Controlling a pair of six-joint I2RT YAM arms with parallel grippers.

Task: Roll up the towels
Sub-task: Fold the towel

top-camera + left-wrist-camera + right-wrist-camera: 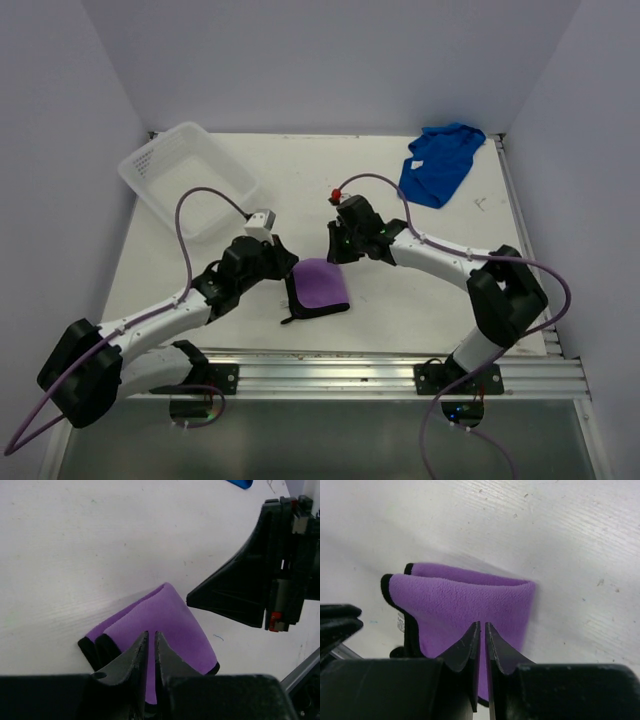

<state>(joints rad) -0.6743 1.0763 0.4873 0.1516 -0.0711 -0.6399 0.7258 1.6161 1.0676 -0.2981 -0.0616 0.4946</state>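
The purple towel (320,286) lies folded over near the table's front middle, its black-trimmed edges stacked on the left. My left gripper (290,268) meets its far-left corner and my right gripper (336,252) is above its far-right corner. In the left wrist view the left gripper (151,632) is closed to a thin slit filled with purple towel (170,612). In the right wrist view the right gripper (482,624) is shut above the purple towel (465,597), and the cloth arches up ahead of it. The blue towel (440,165) lies crumpled at the far right.
A white plastic basket (150,165) stands at the far left. An aluminium rail (330,375) runs along the near edge between the arm bases. The right gripper's black body (250,590) looms close to the left gripper's tips.
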